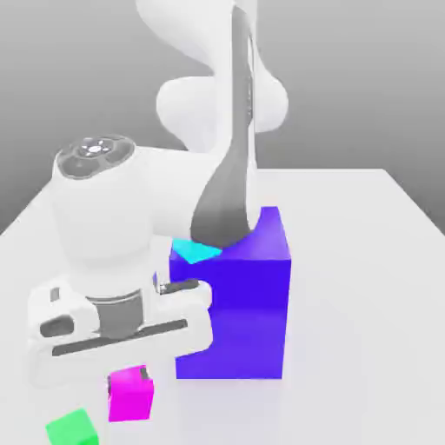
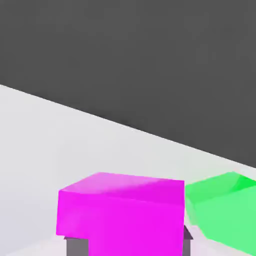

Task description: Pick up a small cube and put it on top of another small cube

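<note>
End effector: the white two-finger end effector (image 1: 130, 372) is sitting in the lower left of the exterior view, closed on the small bright magenta plastic-looking cube (image 1: 130, 395); dark finger pads (image 2: 76, 246) are showing at that cube's lower edges in the hand view.

Task's thing: the magenta cube is hanging directly under the hand, near the bottom edge of the exterior view, just beside the small bright green cube (image 1: 72, 428) in the lower left corner.

Neighbours: a big blue-violet block (image 1: 243, 304) is standing at the centre, with a cyan patch (image 1: 193, 251) peeking out at its upper left.

Step in hand: I judge the arm is carrying the magenta cube toward a stacking spot.

Doing it well: the green cube looks the likeliest base; the carried cube should be centred squarely over it, lowered gently, and released only once it is resting flat.

Surface: a plain white table (image 1: 365, 287) is stretching to the right.

Room: a featureless grey backdrop is filling the upper part.
</note>
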You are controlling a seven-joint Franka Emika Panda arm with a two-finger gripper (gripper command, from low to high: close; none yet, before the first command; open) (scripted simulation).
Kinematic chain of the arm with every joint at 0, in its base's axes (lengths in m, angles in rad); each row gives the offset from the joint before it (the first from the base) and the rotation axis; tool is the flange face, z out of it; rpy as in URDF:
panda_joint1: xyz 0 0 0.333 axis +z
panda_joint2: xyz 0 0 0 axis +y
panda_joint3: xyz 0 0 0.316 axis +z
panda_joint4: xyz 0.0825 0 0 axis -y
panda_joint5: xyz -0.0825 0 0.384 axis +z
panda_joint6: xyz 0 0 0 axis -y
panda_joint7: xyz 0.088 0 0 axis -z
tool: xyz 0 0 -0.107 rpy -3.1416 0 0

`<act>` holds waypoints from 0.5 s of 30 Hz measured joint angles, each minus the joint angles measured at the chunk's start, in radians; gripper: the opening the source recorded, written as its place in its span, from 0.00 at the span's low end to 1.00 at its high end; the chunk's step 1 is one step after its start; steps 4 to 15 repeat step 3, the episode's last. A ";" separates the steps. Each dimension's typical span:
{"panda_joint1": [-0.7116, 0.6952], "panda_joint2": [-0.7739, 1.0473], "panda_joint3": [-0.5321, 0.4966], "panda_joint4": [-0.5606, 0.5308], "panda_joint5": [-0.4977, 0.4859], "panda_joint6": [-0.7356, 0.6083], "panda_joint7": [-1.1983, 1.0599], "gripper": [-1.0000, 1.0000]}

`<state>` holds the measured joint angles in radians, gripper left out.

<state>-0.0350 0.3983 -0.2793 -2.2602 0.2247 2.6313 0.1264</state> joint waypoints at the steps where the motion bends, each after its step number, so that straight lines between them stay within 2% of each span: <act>1: 0.000 0.000 0.000 0.000 0.000 0.000 0.000 1.00; 15: 0.000 0.000 0.000 0.000 0.000 0.000 0.000 1.00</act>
